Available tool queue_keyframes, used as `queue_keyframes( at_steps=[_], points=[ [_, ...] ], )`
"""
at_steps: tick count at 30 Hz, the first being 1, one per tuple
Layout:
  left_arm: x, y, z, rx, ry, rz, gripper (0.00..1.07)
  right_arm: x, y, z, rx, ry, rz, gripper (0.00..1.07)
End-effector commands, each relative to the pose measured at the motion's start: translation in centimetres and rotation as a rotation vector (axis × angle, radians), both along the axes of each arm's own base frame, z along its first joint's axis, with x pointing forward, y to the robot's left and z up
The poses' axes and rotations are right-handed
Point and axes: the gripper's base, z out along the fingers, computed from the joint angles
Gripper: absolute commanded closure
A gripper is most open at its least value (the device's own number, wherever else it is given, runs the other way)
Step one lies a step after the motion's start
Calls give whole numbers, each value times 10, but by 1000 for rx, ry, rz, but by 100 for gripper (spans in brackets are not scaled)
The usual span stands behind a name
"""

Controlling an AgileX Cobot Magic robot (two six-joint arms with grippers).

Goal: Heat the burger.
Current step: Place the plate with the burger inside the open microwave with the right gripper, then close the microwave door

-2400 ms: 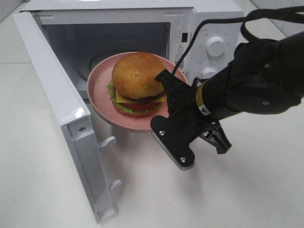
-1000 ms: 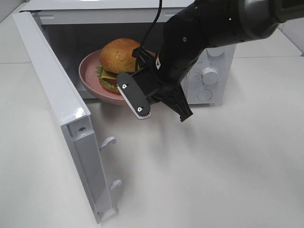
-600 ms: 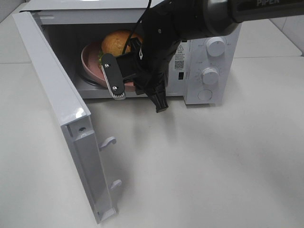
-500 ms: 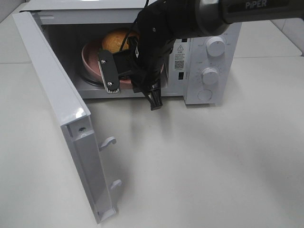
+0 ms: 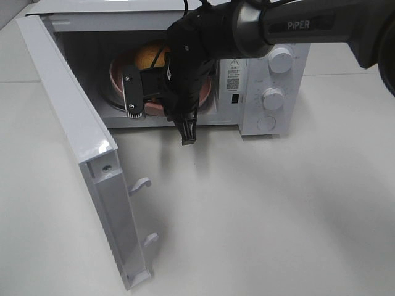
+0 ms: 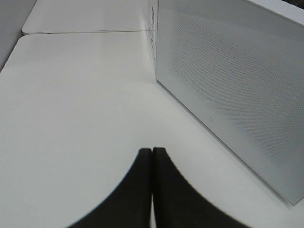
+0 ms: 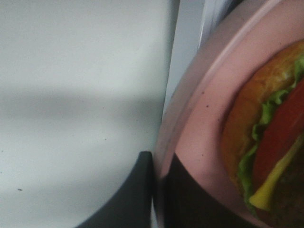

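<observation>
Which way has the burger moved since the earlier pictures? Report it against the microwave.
Yes. The burger, on the plate held by the right gripper, has gone from in front of the microwave to inside it, leftward and back.

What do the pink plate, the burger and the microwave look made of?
Plate: matte pink, probably plastic or melamine; dull, even surface.
Burger: bread-like bun, but neat glossy layers may be a model.
Microwave: smooth white casing, painted metal or plastic.
</observation>
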Motion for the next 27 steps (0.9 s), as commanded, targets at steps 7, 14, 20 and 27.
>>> queue_keyframes(
  at_steps=[7,14,20,27],
  points=[
    [-2,0,0,-7,-24,2,107,3,4,7,88,-5,-84,93],
    [-2,0,0,-7,-24,2,107,3,3,8,180,43,-233,63],
    [-2,0,0,-7,-24,2,107,1,1,12,232,86,-350,51],
    [-2,0,0,-7,-24,2,107,-2,0,27,342,122,-506,34]
  ],
)
